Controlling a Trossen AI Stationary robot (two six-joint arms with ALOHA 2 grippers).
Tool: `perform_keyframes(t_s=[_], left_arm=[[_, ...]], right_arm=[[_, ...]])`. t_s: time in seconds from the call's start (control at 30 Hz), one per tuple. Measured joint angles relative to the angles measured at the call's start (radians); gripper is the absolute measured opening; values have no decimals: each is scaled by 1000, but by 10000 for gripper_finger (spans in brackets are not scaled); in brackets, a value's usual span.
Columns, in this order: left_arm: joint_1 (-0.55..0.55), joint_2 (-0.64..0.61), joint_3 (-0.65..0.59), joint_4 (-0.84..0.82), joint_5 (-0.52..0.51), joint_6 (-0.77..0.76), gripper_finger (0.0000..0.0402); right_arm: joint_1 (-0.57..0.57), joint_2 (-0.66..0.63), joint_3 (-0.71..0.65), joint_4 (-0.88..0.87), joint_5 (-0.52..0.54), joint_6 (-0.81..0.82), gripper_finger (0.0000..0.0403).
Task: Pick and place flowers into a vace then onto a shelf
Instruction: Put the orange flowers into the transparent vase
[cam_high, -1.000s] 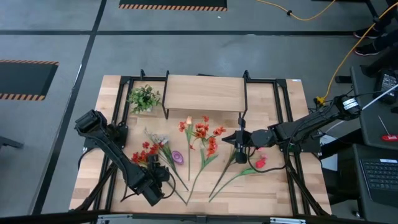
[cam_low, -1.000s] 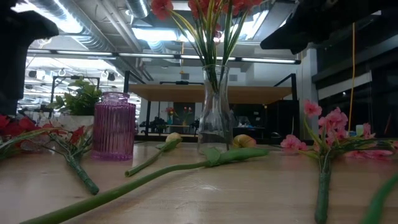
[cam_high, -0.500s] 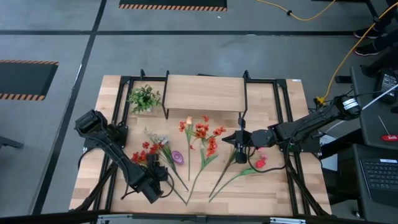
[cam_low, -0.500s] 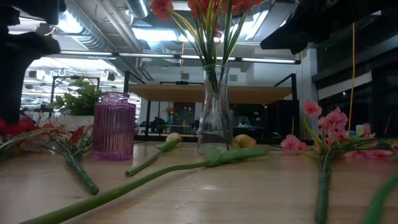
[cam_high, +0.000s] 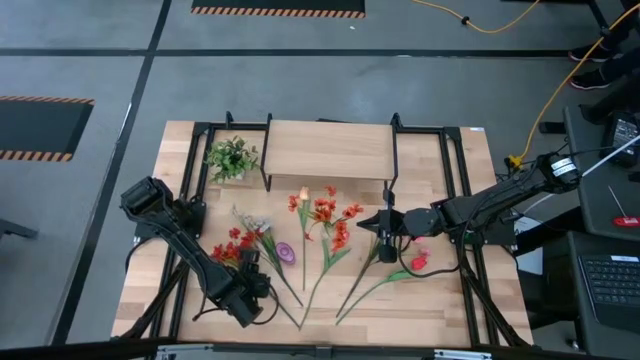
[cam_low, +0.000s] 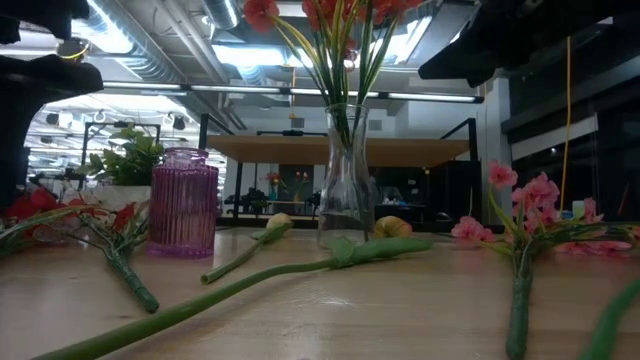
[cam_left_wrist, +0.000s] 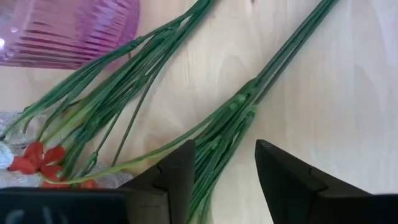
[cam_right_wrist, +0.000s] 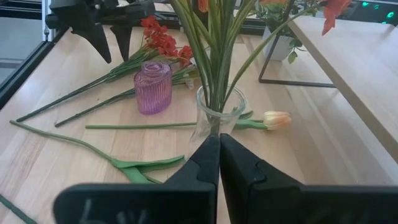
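The left gripper (cam_high: 254, 272) is hanging over the near left part of the worktop (cam_high: 440, 300), above the stems of a red spray (cam_left_wrist: 43, 158) lying there. Its fingers (cam_left_wrist: 177, 174) are standing apart with a bundle of green stems (cam_left_wrist: 217, 127) showing in the gap between them; nothing is being gripped, and whether they are touching the stems cannot be told.

The right gripper (cam_high: 380, 225) is sitting near the middle of the worktop, just beside a clear glass vase (cam_right_wrist: 217, 115). Its fingers (cam_right_wrist: 208, 162) are pressed together, empty, pointing at the top of the vase.

The glass vase is standing upright and is holding several flowers (cam_low: 330, 40) with red blooms at the top. A purple ribbed vase (cam_low: 184, 203) is standing to one side of it, empty. More flowers are lying flat on the worktop: a pale orange tulip (cam_right_wrist: 275, 119) just beside the glass vase, a long stem with a leaf (cam_right_wrist: 134, 163) and a bloom, and a pink spray (cam_low: 525, 205) at the right side.

The shelf (cam_high: 325, 150) is standing at the far edge of the worktop, with a small leafy green plant (cam_high: 231, 158) sitting beside its left end.
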Motion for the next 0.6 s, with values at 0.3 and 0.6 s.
perform_keyframes(t_s=[0.3, 0.6], left_arm=[[33, 85, 6, -4, 46, 36, 154], [39, 112, 7, -2, 84, 77, 118]], right_arm=[[0, 0, 0, 0, 0, 0, 16], [0, 0, 0, 0, -1, 3, 16]])
